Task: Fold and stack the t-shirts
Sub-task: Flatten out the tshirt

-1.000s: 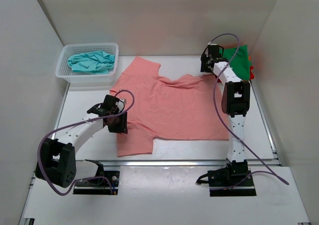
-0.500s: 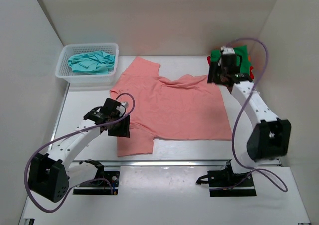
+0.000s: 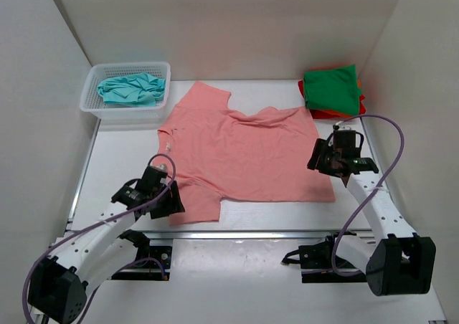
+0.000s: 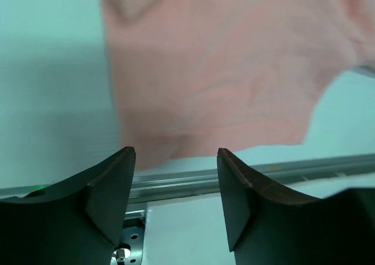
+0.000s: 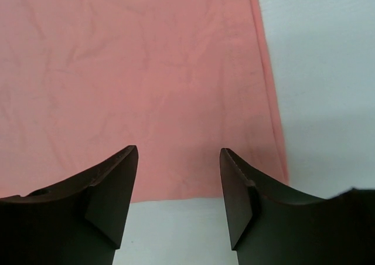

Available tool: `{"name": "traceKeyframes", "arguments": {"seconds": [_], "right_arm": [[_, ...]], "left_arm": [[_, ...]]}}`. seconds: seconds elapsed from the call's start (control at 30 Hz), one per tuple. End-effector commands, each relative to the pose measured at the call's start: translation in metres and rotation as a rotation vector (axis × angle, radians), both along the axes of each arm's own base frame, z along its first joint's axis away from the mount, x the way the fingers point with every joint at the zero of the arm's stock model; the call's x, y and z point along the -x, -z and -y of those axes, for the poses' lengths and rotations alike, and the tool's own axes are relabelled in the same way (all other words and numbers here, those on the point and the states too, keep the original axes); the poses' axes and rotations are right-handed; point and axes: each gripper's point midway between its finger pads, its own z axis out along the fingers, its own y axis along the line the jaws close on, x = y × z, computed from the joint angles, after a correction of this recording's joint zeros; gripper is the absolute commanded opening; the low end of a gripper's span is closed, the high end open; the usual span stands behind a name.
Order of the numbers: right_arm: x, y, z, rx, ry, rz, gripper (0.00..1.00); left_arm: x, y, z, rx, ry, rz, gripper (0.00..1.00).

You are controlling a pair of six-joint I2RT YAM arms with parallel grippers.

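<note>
Salmon t-shirt (image 3: 247,152), 1, lies flat; 1 teal t-shirt (image 3: 131,89) in basket (image 3: 125,113).

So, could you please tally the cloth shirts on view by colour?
Salmon pink cloth t-shirt, spread flat: 1
Teal cloth t-shirt in white mesh basket: 1
Green folded cloth t-shirt: 1
Red-orange cloth under it: at least 1
Total: at least 4

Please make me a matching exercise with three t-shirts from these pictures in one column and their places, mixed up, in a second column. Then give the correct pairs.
Column 1
1. salmon pink t-shirt
2. teal t-shirt
3. green t-shirt

Column 2
A. folded, on top of the folded pile at the far right
B. spread flat in the middle of the table
C. crumpled inside the white basket

Pairs: 1-B, 2-C, 3-A
</note>
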Motion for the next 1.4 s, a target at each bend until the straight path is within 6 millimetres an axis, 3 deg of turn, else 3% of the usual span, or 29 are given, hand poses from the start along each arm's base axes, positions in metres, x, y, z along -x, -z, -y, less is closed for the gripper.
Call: {"name": "traceKeyframes", "arguments": {"seconds": [0.0, 0.1, 0.23, 0.3, 0.4, 0.63, 0.7, 0.73, 0.77, 0.8, 0.87, 0.97, 1.07, 1.13, 1.23, 1.37], "right_arm": [[-0.011, -0.013, -0.003, -0.06, 0.002, 0.085, 0.56], [-0.009, -0.008, -0.001, -0.056, -0.019, 0.083, 0.57], [-0.008, -0.008, 0.012, -0.062, 0.004, 0.105, 0.58], [-0.005, -0.002, 0.016, -0.061, 0.013, 0.095, 0.59], [-0.003, 0.005, 0.029, -0.034, 0.027, 0.071, 0.62], [0.004, 0.021, 0.039, 0.012, 0.042, -0.001, 0.65], [0.006, 0.024, 0.042, 0.02, 0.041, -0.013, 0.65], [0.007, 0.025, 0.044, 0.025, 0.046, -0.023, 0.66], [0.009, 0.028, 0.043, 0.027, 0.041, -0.038, 0.66], [0.009, 0.029, 0.043, 0.024, 0.047, -0.041, 0.67], [0.016, 0.038, 0.045, 0.031, 0.052, -0.084, 0.74], [0.028, 0.058, 0.044, 0.025, 0.037, -0.185, 0.77], [0.038, 0.073, 0.053, 0.062, 0.048, -0.28, 0.74], [0.04, 0.078, 0.053, 0.047, 0.055, -0.304, 0.73], [0.044, 0.083, 0.047, 0.032, 0.067, -0.336, 0.73], [0.052, 0.08, 0.036, 0.022, 0.056, -0.38, 0.72]], "left_arm": [[0.006, 0.021, -0.008, 0.026, -0.176, -0.024, 0.7], [-0.009, 0.02, -0.026, -0.022, -0.3, 0.04, 0.71], [-0.016, 0.025, -0.032, -0.065, -0.348, 0.035, 0.73], [-0.026, 0.02, -0.029, -0.086, -0.351, 0.077, 0.74], [-0.029, 0.04, -0.032, -0.14, -0.323, 0.025, 0.74], [-0.04, 0.046, -0.02, -0.114, -0.301, 0.053, 0.69], [-0.034, 0.054, -0.02, -0.131, -0.266, 0.014, 0.56], [-0.032, 0.055, -0.019, -0.14, -0.239, 0.008, 0.55], [-0.03, 0.059, -0.018, -0.145, -0.218, -0.009, 0.45], [-0.027, 0.061, -0.012, -0.137, -0.183, -0.021, 0.26], [-0.028, 0.061, -0.003, -0.099, -0.144, -0.019, 0.0], [-0.037, 0.039, 0.015, -0.027, -0.12, 0.051, 0.0], [-0.051, -0.005, 0.024, 0.054, -0.137, 0.162, 0.0], [-0.049, -0.028, 0.023, 0.12, -0.138, 0.202, 0.0], [-0.047, -0.05, 0.021, 0.148, -0.122, 0.244, 0.0], [-0.039, -0.058, 0.022, 0.166, -0.09, 0.261, 0.0]]}}
